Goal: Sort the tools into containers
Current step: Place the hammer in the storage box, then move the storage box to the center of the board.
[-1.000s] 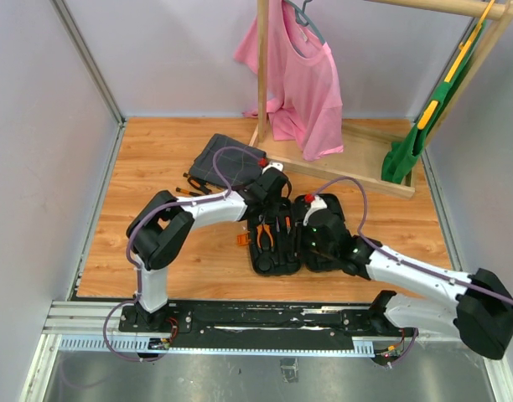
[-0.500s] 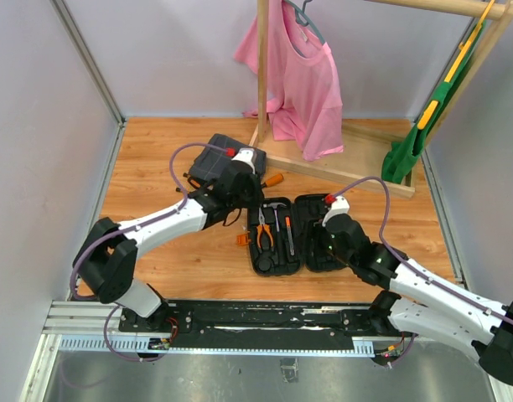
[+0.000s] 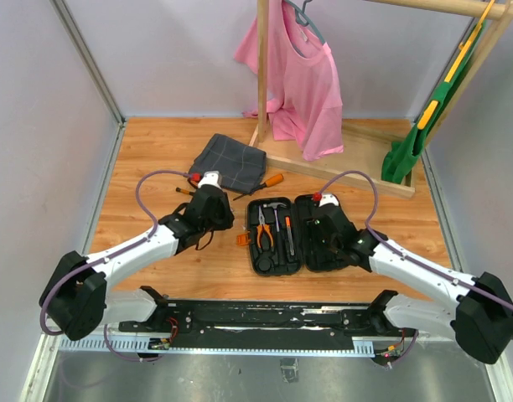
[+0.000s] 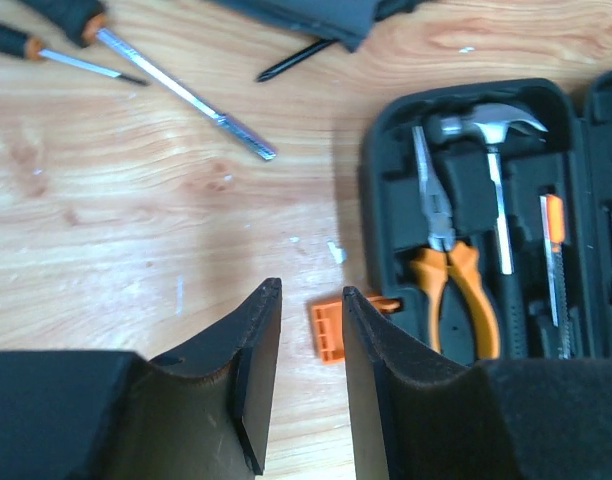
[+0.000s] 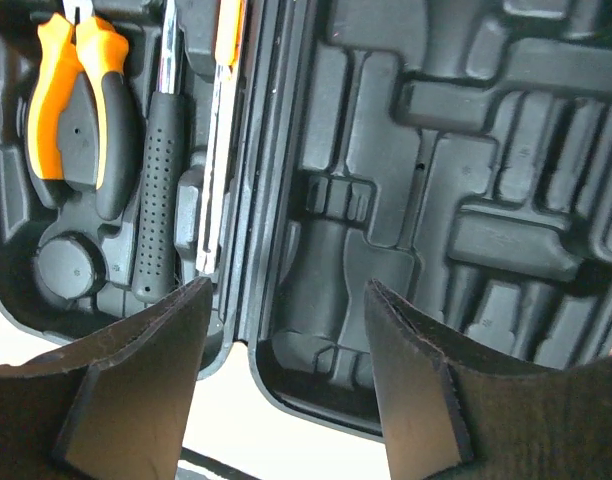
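Note:
The black tool case (image 3: 273, 261) lies open on the wooden floor. Its left half holds the pliers (image 3: 264, 229), the hammer (image 3: 276, 207) and one utility knife. Its right half (image 5: 466, 180) is bare moulding. My left gripper (image 3: 219, 216) is open and empty, left of the case. In the left wrist view the gripper (image 4: 308, 295) hangs by the orange clasp (image 4: 326, 330). Loose screwdrivers (image 4: 176, 90) lie beyond it. My right gripper (image 3: 328, 230) is open and empty. In the right wrist view it (image 5: 286, 290) hangs over the case's hinge.
A dark grey checked cloth (image 3: 231, 162) lies behind the case, with an orange-handled screwdriver (image 3: 269, 181) beside it. A wooden clothes rack base (image 3: 340, 167) with a pink shirt (image 3: 303, 84) stands at the back. Walls close in on both sides.
My left gripper has left the case, swung back over the cloth, then come forward to the case's left side. The hammer now shows in the case. My right gripper shifted slightly.

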### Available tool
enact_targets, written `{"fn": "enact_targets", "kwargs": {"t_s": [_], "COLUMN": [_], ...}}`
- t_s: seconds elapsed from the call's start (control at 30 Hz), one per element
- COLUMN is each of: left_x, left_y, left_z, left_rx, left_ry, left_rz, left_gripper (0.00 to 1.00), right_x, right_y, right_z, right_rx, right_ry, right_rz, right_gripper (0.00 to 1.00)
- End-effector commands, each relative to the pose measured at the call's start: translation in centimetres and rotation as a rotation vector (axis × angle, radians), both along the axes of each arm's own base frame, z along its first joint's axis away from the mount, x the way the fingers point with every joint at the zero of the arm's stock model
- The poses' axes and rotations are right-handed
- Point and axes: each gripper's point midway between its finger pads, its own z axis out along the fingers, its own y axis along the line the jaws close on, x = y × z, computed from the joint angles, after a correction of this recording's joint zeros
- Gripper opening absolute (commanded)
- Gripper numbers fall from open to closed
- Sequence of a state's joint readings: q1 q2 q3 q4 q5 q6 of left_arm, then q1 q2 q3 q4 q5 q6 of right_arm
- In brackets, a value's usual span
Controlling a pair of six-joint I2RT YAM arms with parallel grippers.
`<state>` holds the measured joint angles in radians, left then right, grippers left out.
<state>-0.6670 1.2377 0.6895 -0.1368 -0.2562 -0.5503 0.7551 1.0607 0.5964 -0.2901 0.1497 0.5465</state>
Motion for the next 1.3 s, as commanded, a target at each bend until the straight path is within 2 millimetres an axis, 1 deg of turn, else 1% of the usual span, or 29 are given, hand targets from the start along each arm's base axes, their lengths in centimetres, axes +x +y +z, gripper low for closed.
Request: {"fn": "enact_targets", "kwargs": {"t_s": [0.0,0.23,0.37,0.5,0.73,0.93,1.1,1.27], "left_x": [0.0,0.5,0.9,1.1,1.4,1.8,2.0,2.4], "left_y": [2.1,3.6,4.3,5.2,6.6,7.9,9.0,9.7], "left_z": [-0.4,-0.3,-0.4,-0.4,-0.1,0.1,0.1,-0.3], "left_rx": [-0.034,-0.026,-0.020,-0.028,-0.033,-0.017,-0.003,0.000], "left_ry": [0.013,0.018,0.024,0.031,0.022,0.025,0.024,0.038], "left_rz": [0.082,0.111,0.134,0.167,0.209,0.252,0.299,0.335], "left_gripper": [0.36,0.36,0.36,0.35,0.35,0.35,0.38,0.40], "right_x": [0.6,0.2,-0.2,-0.7,-2.0,-3.9,-5.8,-7.3], "right_y": [1.4,2.5,2.8,2.5,2.0,2.4,3.2,4.3], "right_z": [0.1,-1.9,-3.1,-4.0,-4.6,-5.2,-5.6,-5.4], "right_rx": [0.029,0.044,0.034,0.015,0.014,0.005,0.014,0.036], "right_ry": [0.008,0.075,0.120,0.159,0.193,0.224,0.241,0.247], "right_rz": [0.062,0.100,0.114,0.108,0.105,0.129,0.155,0.174], "right_gripper": [0.63,0.54,0.50,0.43,0.31,0.29,0.28,0.28]}}
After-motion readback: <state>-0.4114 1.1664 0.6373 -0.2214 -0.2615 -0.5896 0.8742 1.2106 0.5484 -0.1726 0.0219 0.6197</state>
